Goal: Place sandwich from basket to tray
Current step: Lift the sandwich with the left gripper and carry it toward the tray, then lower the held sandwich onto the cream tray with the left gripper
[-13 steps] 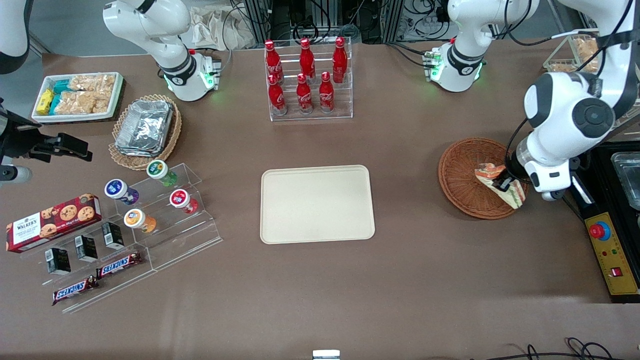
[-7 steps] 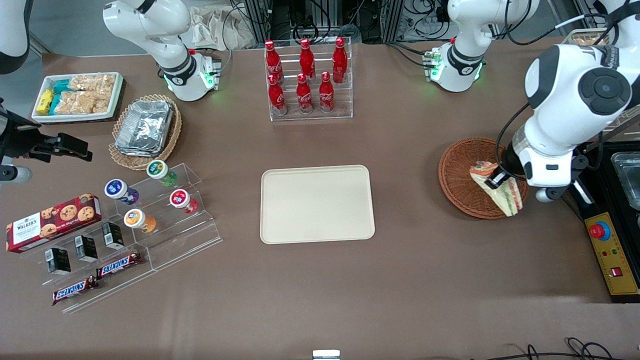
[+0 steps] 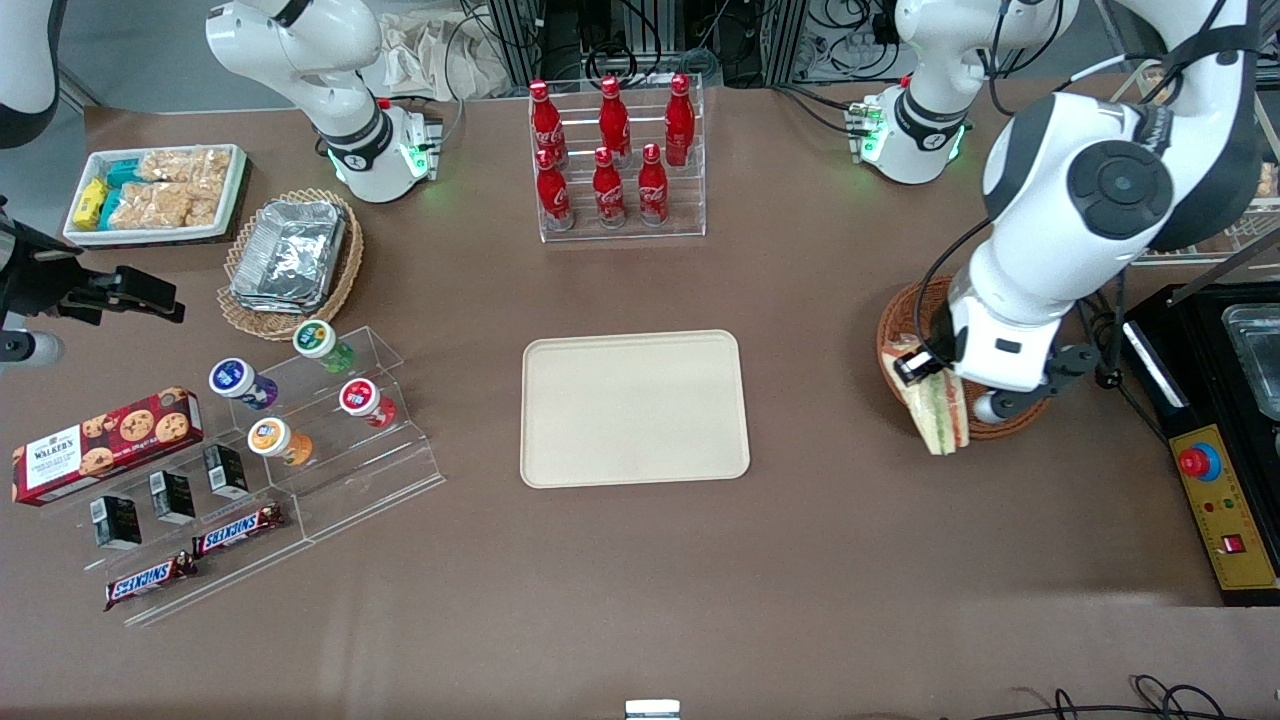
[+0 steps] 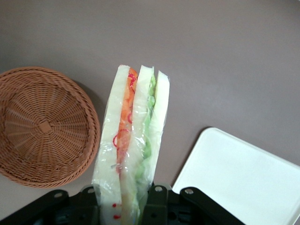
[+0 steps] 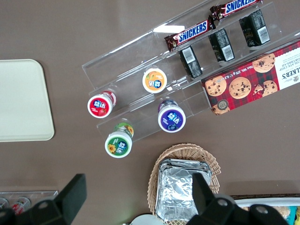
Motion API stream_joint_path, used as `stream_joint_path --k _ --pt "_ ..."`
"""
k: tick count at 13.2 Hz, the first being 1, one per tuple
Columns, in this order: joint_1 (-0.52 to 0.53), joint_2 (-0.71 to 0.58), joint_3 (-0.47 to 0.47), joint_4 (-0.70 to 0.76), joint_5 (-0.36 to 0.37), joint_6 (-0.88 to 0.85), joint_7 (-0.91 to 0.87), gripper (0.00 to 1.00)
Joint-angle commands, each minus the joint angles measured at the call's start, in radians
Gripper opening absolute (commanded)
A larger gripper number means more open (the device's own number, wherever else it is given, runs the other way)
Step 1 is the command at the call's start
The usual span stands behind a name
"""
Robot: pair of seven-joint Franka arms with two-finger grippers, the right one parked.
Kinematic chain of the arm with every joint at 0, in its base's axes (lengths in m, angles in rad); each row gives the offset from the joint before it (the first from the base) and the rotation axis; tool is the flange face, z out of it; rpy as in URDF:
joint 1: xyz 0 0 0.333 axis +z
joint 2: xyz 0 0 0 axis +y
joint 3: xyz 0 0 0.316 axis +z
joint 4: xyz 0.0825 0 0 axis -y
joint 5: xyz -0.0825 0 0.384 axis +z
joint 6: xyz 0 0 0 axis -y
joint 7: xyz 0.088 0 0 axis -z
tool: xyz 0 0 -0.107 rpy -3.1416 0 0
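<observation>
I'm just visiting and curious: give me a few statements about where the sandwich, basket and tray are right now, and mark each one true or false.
1. The gripper holds the sandwich in its jaws. True.
2. The sandwich lies flat on the tray. False: it hangs in the air by the basket's rim, apart from the tray.
3. Nothing lies on the tray. True.
4. A second sandwich sits in the basket. False: the wrist view shows only bare wicker inside.
5. The sandwich has orange-red and green filling. True.
</observation>
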Motion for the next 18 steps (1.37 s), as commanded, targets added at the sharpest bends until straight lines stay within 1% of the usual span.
stream_joint_path --k 1,2,4,5,6,8,13,15,18 --pt "-0.068 0.082 -0.013 0.092 0.055 -0.027 0.011 0.00" --pt "-0.088 0.108 -0.013 0.109 0.053 -0.024 0.010 0.00" --pt "-0.168 0.163 -0.013 0.119 0.056 -0.002 -0.003 0.00" --pt "-0.193 0.195 -0.013 0.138 0.056 0.023 -0.001 0.00" --pt "-0.196 0.221 -0.013 0.146 0.056 0.047 0.011 0.00" --pt "-0.242 0.283 -0.013 0.140 0.093 0.116 0.019 0.00" --pt "-0.299 0.415 -0.012 0.134 0.105 0.238 0.019 0.00" --pt "-0.312 0.459 -0.012 0.132 0.156 0.258 0.016 0.00" --pt "-0.317 0.482 -0.012 0.087 0.163 0.336 0.016 0.00"
